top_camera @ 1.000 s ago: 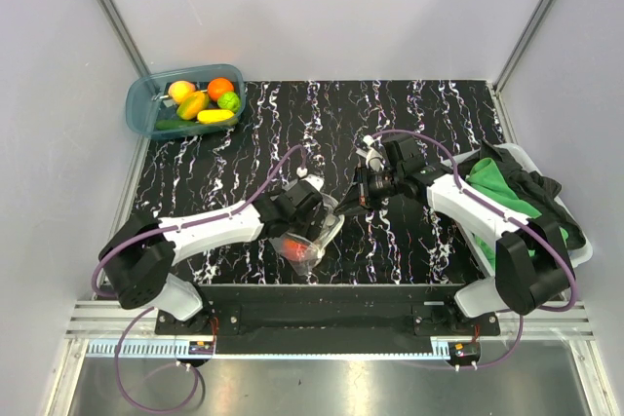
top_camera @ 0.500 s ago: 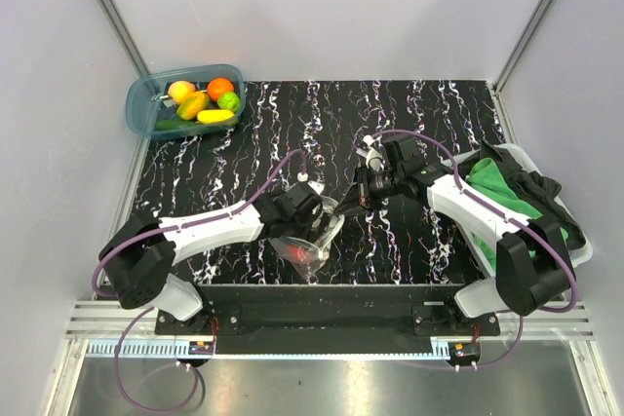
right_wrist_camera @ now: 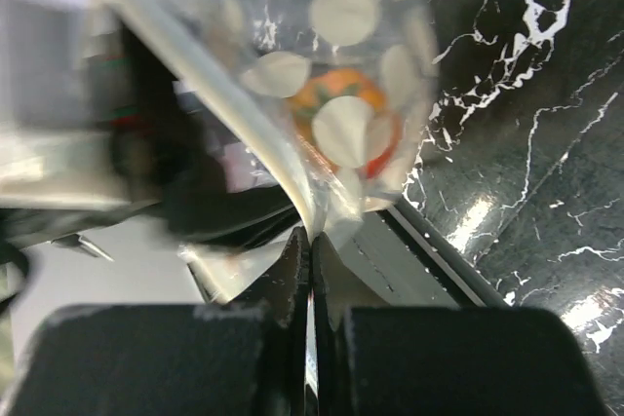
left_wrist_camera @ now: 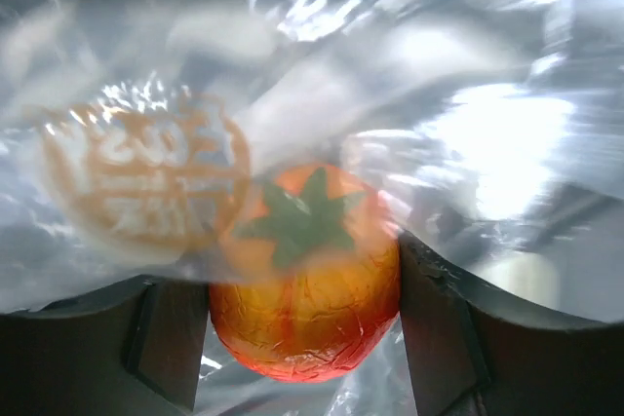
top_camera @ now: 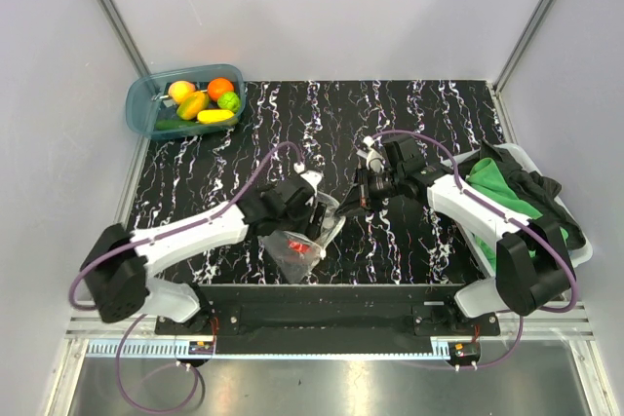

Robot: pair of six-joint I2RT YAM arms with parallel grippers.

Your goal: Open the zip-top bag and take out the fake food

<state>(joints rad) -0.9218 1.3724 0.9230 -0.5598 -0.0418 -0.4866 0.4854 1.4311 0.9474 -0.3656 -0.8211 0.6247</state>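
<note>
Viewing from above: the zip-top bag [top_camera: 289,262] sits at the middle of the counter's [top_camera: 429,124] near edge, with the left pincer [top_camera: 314,213] at its top. Left wrist: both fingers [left_wrist_camera: 171,338] clasp the fake food [left_wrist_camera: 307,289], an orange-red tomato; whether film lies between them is unclear. Right wrist: the right pincer [right_wrist_camera: 310,250] is clenched on the bag's rim.

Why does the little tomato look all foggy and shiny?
Left wrist view: the zip-top bag is very close to the lens, blurry, with white glare over the tomato. Right wrist view: its left half is smeared. Top view: sharp except for the blurred left arm, evenly lit.
</note>
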